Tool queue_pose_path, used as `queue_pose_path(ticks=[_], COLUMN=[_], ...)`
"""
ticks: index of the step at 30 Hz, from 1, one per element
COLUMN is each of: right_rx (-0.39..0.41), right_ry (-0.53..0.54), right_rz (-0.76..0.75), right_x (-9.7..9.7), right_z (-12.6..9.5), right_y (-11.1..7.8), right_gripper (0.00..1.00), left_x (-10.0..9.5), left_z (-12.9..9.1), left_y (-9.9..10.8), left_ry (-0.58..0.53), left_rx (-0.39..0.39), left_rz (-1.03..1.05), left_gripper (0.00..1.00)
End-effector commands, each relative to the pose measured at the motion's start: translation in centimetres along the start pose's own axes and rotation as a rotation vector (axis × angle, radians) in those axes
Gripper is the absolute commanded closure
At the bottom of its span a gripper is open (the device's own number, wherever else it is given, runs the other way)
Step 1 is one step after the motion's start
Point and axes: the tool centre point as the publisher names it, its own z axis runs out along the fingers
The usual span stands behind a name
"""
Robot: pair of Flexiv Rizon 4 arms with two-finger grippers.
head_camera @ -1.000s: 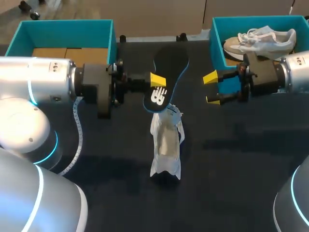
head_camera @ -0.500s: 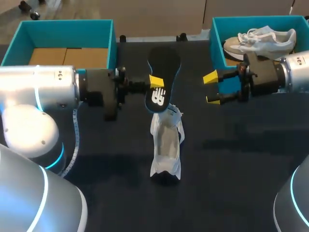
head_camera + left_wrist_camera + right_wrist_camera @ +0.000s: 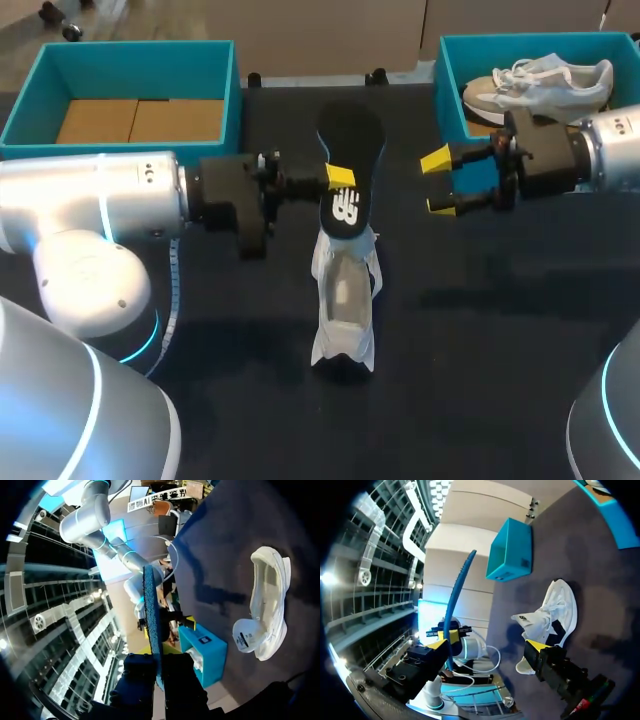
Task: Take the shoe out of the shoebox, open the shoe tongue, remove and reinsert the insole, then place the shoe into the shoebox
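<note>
Head view: left claw (image 3: 341, 182) clenched on the dark insole (image 3: 352, 140), just above the white shoe (image 3: 345, 300) lying on the counter (image 3: 480, 330); right claw (image 3: 437, 184) released, near the teal shoebox (image 3: 447, 80); left wrist view: insole (image 3: 151, 605) edge-on in the claw, shoe (image 3: 267, 605) beside it; right wrist view: right claw (image 3: 486, 645) spread, shoe (image 3: 552, 610) ahead.

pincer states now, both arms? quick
Left pincer: shut on the insole.
Right pincer: open, holding nothing.
</note>
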Motion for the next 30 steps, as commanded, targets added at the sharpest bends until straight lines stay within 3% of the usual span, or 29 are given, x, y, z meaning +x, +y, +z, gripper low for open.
queue_pose_path(ticks=[1, 10, 28, 30], right_rx=[0.01, 0.04, 0.01, 0.002], right_ry=[-0.002, 0.053, 0.091, 0.1], right_rz=[0.013, 0.024, 0.079, 0.081], right_x=[0.7, 2.3, 3.2, 3.2], right_z=[0.5, 2.3, 5.4, 5.6], right_y=[0.9, 2.5, 2.7, 2.7], right_gripper=[0.0, 0.0, 0.0, 0.07], left_x=[1.0, 2.5, 3.0, 3.0], left_z=[0.7, 1.5, 2.6, 2.6], left_y=[-0.2, -0.2, -0.5, -0.4], left_ry=[-0.011, -0.026, -0.02, -0.022], left_rx=[0.006, -0.015, -0.061, -0.066], left_rz=[0.016, 0.053, 0.114, 0.118], left_gripper=[1.0, 1.0, 1.0, 1.0])
